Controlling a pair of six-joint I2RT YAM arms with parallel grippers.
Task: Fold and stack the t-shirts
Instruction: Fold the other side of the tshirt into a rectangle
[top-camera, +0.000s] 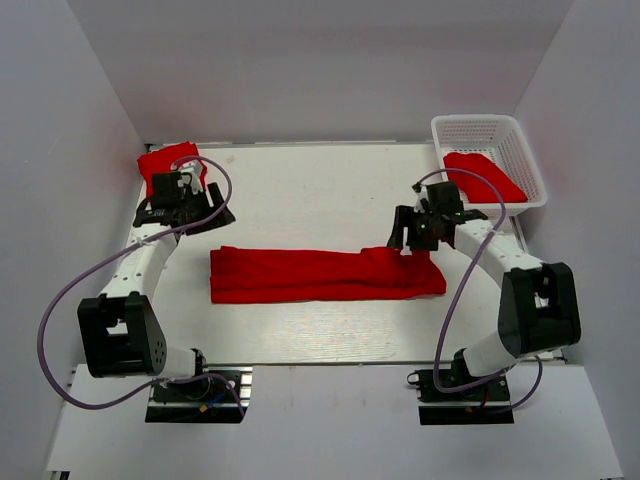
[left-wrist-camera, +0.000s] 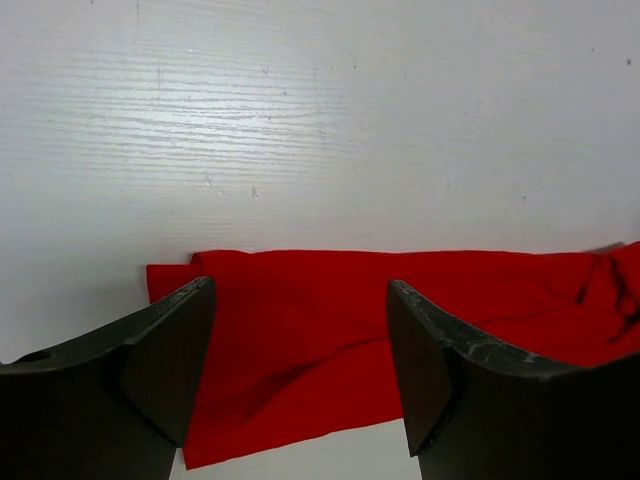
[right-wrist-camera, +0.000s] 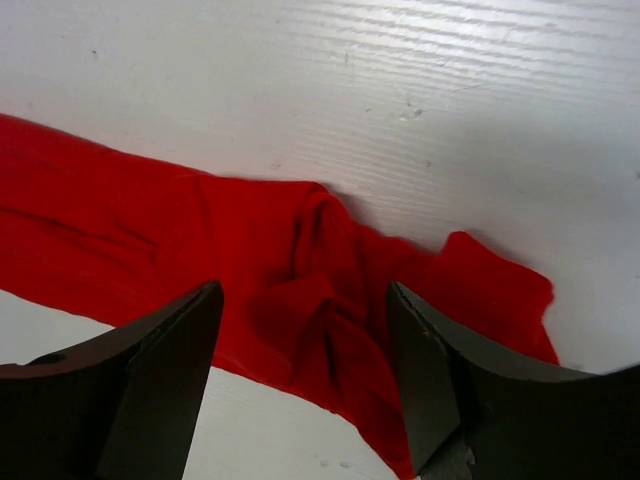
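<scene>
Low in the middle of the overhead picture, a bright red soft cloth t-shirt (top-camera: 325, 275), already doubled into a long narrow band, is lying flat across the white wooden desk (top-camera: 320, 190). The right tool (right-wrist-camera: 305, 290) is hanging over the band's right end, its fingers spread wide and gripping nothing. Its wrist view is showing a rumpled patch there, with the cloth piling into ridges. The left tool (left-wrist-camera: 300, 290) is sitting at the left of the overhead picture, up from the band's left end and apart from it, likewise spread and empty. Its wrist view is looking down on that end, which is lying flat and fairly square.

The shirt is looking light, limp and without stiffness, so it will probably sag from any pinch, and its layers may slide apart. The likeliest good hold is at the two ends, pinching through every layer near a corner. At the right end a bite on the bunched ridges is risking only the top layer, so the flatter cloth beside them seems safer.

Farther back, in the upper left corner of the desk, a second bright red cloth t-shirt (top-camera: 165, 160) is lying as a small bundle. In the upper right, a white plastic lattice basket (top-camera: 478, 130) is holding a third bright red cloth t-shirt (top-camera: 480, 178).
</scene>
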